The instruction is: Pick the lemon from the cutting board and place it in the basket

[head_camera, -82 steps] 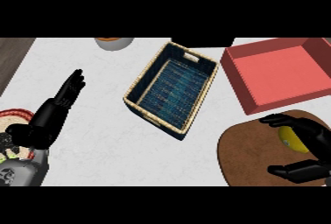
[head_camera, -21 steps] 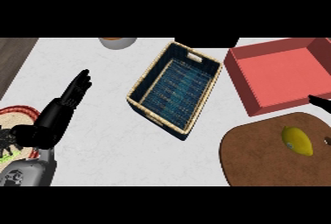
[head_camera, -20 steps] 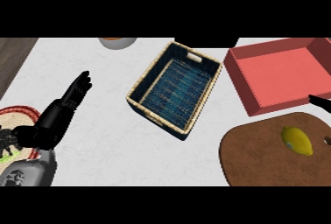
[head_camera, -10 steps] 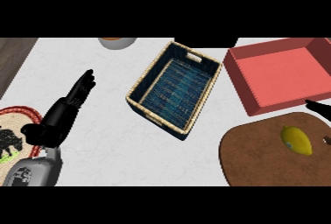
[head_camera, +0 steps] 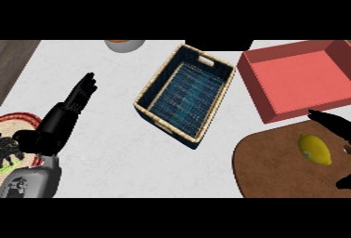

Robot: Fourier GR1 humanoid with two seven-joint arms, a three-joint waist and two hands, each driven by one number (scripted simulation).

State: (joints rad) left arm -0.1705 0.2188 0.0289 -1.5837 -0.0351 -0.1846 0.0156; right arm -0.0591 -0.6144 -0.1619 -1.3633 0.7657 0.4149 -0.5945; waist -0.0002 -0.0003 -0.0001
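A yellow lemon (head_camera: 314,148) lies on the round brown cutting board (head_camera: 274,169) at the lower right. The blue woven basket (head_camera: 185,95) with a tan rim sits in the middle, holding nothing. My right hand (head_camera: 332,123) comes in from the right edge; its straight fingers reach over the board just above and right of the lemon, and its thumb tip shows lower at the edge. It does not touch the lemon. My left hand (head_camera: 65,116) rests open at the left, fingers pointing up.
A red square tray (head_camera: 302,79) stands right of the basket, behind the board. A patterned plate (head_camera: 14,139) lies at the left edge under my left forearm. A bowl (head_camera: 125,44) shows at the top.
My right hand had pulled back off the lemon, leaving it on the board, and has now slid back in from the right edge toward it. The left arm shifted slightly right.
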